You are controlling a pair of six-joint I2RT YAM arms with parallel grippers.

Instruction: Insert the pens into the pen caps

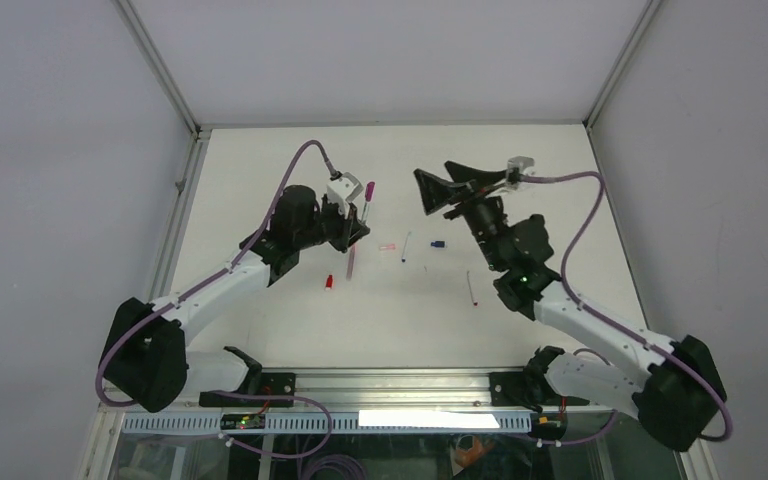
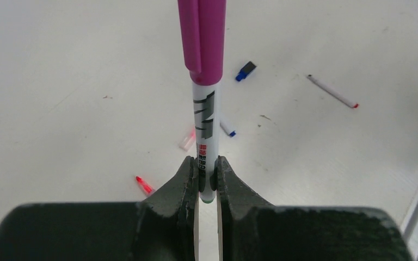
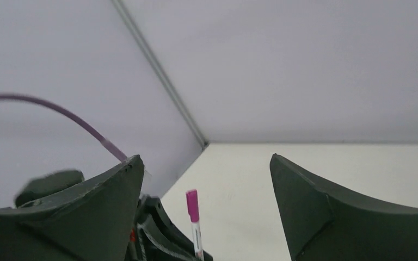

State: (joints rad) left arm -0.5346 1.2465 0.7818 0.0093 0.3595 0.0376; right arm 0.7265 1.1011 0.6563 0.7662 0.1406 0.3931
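As overhead shows, left claw (image 2: 207, 164) pinches pen (image 2: 206, 117).

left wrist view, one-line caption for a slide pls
Left gripper clamps a white pen wearing its magenta cap, above a loose blue cap on the table.

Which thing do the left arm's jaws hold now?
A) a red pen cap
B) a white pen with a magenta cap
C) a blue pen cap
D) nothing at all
B: in the left wrist view the left jaws are shut on the lower barrel of the white pen with a magenta cap, while the blue pen cap lies apart from them.
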